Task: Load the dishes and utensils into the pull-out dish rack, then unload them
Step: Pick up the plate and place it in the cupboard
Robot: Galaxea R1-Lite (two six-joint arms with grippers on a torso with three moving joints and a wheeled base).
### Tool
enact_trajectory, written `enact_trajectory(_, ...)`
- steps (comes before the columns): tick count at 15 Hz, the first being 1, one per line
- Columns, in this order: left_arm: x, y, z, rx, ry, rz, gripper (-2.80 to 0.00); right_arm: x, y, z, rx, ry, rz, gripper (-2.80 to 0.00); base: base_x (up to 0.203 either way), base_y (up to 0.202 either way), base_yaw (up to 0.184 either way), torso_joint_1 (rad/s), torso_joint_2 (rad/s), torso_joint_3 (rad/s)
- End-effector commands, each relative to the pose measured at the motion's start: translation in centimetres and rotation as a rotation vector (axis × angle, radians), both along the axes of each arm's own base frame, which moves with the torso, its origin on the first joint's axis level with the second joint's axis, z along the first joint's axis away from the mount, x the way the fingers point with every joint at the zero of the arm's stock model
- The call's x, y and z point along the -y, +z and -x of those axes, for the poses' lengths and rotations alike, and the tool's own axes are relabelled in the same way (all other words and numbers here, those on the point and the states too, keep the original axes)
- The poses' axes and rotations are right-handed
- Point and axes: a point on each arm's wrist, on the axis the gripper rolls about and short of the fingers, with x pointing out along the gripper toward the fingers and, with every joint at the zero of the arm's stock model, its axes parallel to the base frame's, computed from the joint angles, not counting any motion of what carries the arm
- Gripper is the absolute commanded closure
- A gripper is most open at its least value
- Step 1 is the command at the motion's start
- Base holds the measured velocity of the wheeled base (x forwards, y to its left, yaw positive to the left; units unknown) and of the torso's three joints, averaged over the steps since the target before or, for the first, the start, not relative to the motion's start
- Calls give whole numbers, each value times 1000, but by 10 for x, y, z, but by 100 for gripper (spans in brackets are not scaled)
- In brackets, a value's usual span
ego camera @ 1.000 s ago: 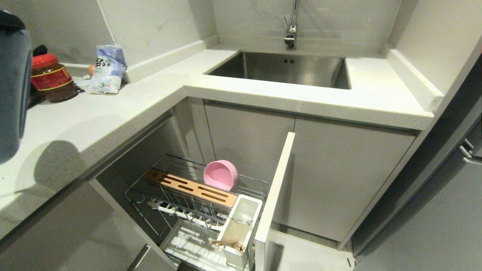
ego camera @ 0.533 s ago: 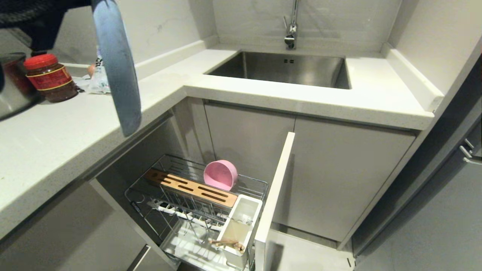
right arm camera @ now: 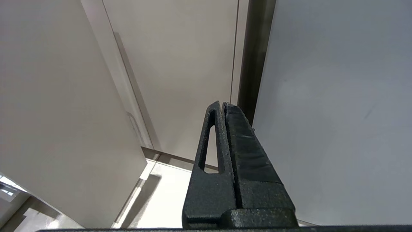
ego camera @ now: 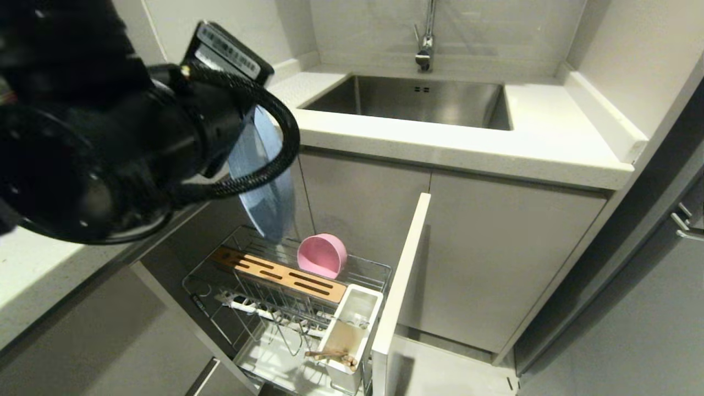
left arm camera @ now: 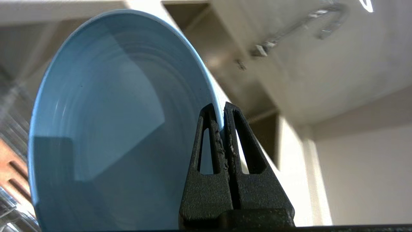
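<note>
My left gripper (left arm camera: 221, 108) is shut on the rim of the light-blue plate (left arm camera: 112, 112). In the head view the plate (ego camera: 264, 181) hangs on edge below my left wrist, its lower tip just above the back of the pull-out dish rack (ego camera: 379, 268). The pink bowl (ego camera: 322, 254) lies on its side in the rack behind the slotted wooden bar (ego camera: 280, 273). Wooden chopsticks (ego camera: 333, 356) stick out of the white utensil cup (ego camera: 352, 324). My right gripper (right arm camera: 222, 103) is shut on nothing, parked low beside cabinet fronts, outside the head view.
The rack's light-grey front panel (ego camera: 401, 286) stands pulled out to the right of the basket. Above are the white countertop (ego camera: 467, 148), the steel sink (ego camera: 418, 99) and the faucet (ego camera: 424, 44). My left arm hides the counter at the left.
My left arm has swung in from the left counter and down, carrying the plate from beside the counter edge to just above the rack. Bowl, cup and chopsticks have not moved.
</note>
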Motion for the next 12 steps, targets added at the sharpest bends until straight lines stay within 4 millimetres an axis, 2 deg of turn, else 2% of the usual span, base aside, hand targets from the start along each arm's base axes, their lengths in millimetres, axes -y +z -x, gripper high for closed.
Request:
enact_trajectory(1, 7, -34, -7, -4, 24, 4, 0, 0, -7, -2, -24, 1, 0, 0, 0, 0, 0, 0, 0, 0)
enact_trajectory(3, 7, -46, -9, 24, 38, 43, 0, 0, -7, -2, -24, 1, 0, 0, 0, 0, 0, 0, 0, 0)
enact_trajectory(5, 7, -75, -24, -23, 115, 2, 0, 0, -7, -2, -24, 1, 0, 0, 0, 0, 0, 0, 0, 0)
enact_trajectory(8, 15, -122, -34, -93, 164, -36, 0, 0, -7, -2, -24, 1, 0, 0, 0, 0, 0, 0, 0, 0)
enact_trajectory(12, 20, -139, -51, -47, 198, 35, 0, 0, -7, -2, -24, 1, 0, 0, 0, 0, 0, 0, 0, 0)
